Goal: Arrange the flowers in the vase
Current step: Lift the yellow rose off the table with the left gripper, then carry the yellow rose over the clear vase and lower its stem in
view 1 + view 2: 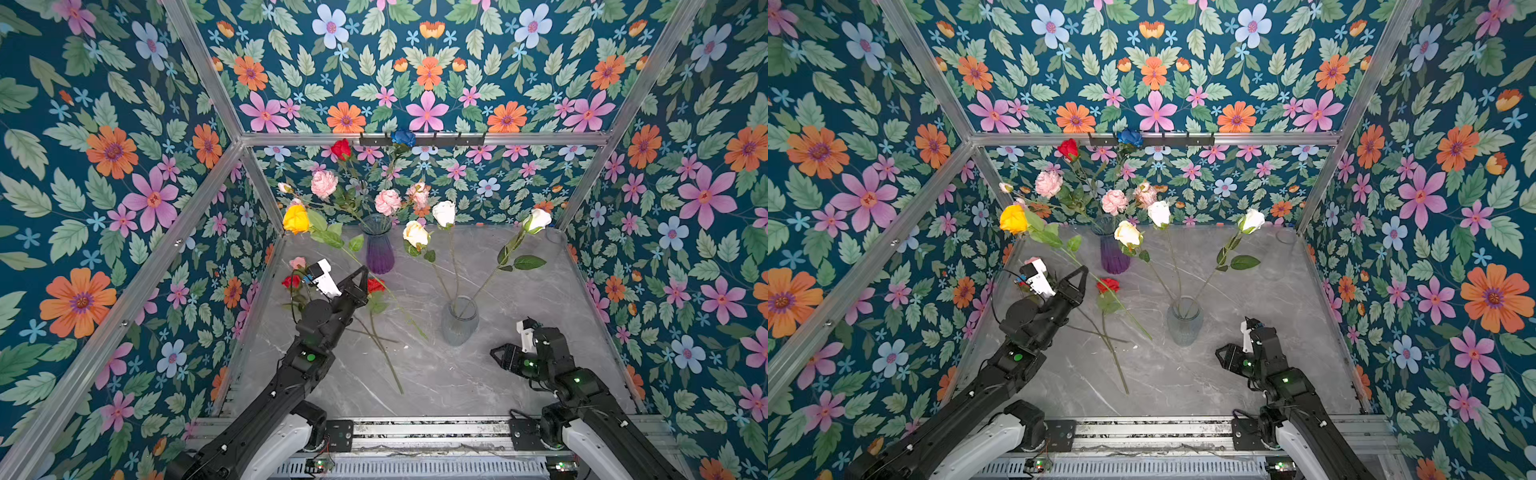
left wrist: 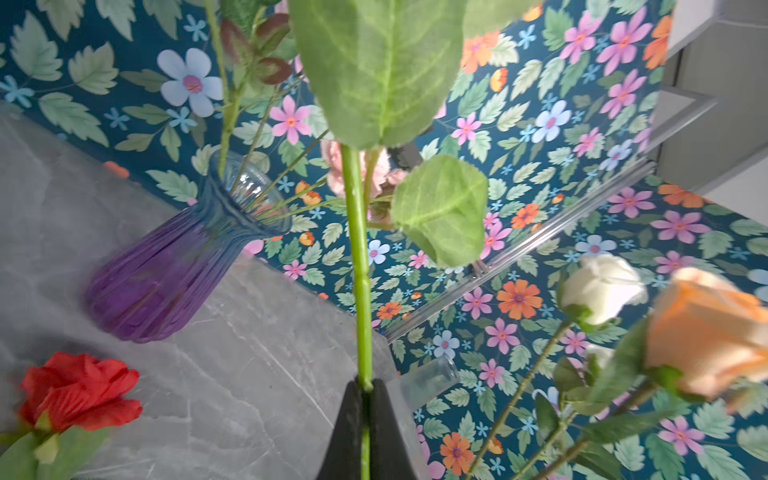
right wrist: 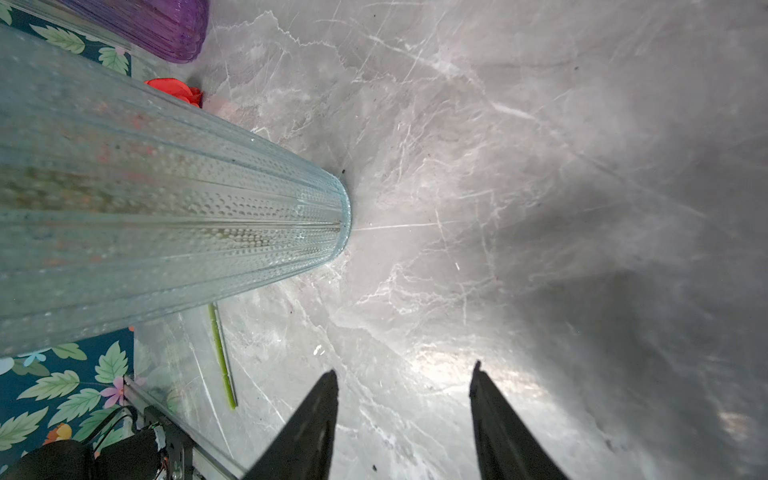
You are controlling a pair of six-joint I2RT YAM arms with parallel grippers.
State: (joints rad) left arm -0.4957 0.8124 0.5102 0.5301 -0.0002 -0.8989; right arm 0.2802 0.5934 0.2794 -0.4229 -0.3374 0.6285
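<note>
My left gripper (image 1: 361, 272) (image 2: 365, 386) is shut on the green stem (image 2: 360, 266) of an orange-yellow rose (image 1: 296, 219) and holds it slanted above the table, left of the purple vase (image 1: 379, 249). That vase holds pink carnations (image 1: 324, 183), a red rose (image 1: 340, 148) and a blue rose (image 1: 403, 137). A clear vase (image 1: 459, 320) (image 3: 174, 224) holds white roses (image 1: 444, 212) and a cream rose (image 1: 415, 233). Red roses (image 1: 375, 284) (image 2: 79, 390) lie on the table by the left arm. My right gripper (image 1: 493, 353) (image 3: 403, 370) rests open and empty, right of the clear vase.
A second small clear vase (image 1: 555, 237) stands in the back right corner. The grey marble table (image 1: 436, 374) is boxed in by floral-papered walls and an aluminium frame (image 1: 415, 139). Loose stems (image 1: 386, 357) cross the table in front of the left arm.
</note>
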